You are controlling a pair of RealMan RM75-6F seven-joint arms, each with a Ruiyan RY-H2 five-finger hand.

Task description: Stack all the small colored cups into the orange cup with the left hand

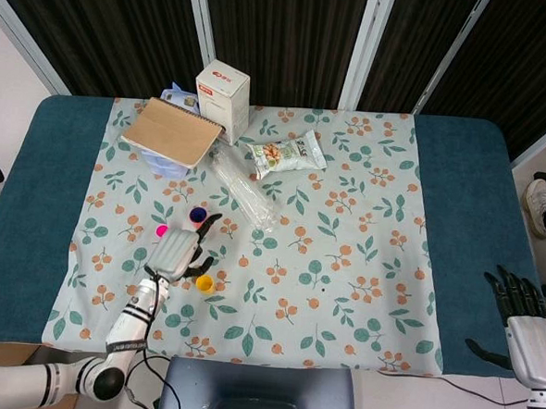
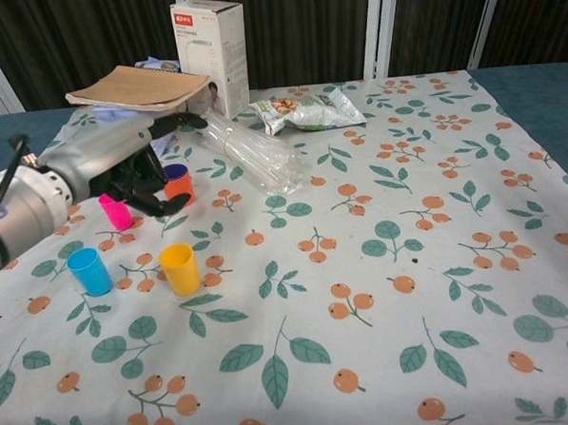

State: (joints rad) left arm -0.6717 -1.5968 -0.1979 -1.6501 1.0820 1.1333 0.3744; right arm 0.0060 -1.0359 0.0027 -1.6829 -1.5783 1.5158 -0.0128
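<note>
Orange and sitting upright on the floral cloth is your target, the orange cup, with the dark blue cup nested inside it so only the blue rim shows above. It stands left of centre on the bench, just in front of the clear plastic sleeve lying flat. Your left hand hovers just beside that stack on its left, fingers spread and holding nothing, with the fingertips curling low near the orange wall; whether they touch it cannot be told. The pink cup stands just left of the hand, partly hidden behind it. Nearer you, the light blue cup and the yellow cup stand upright and apart from each other. Further back lie the brown notebook on a container, the white carton standing upright, and a snack packet. Your right hand rests off the far right bench edge, fingers apart and holding nothing.
</note>
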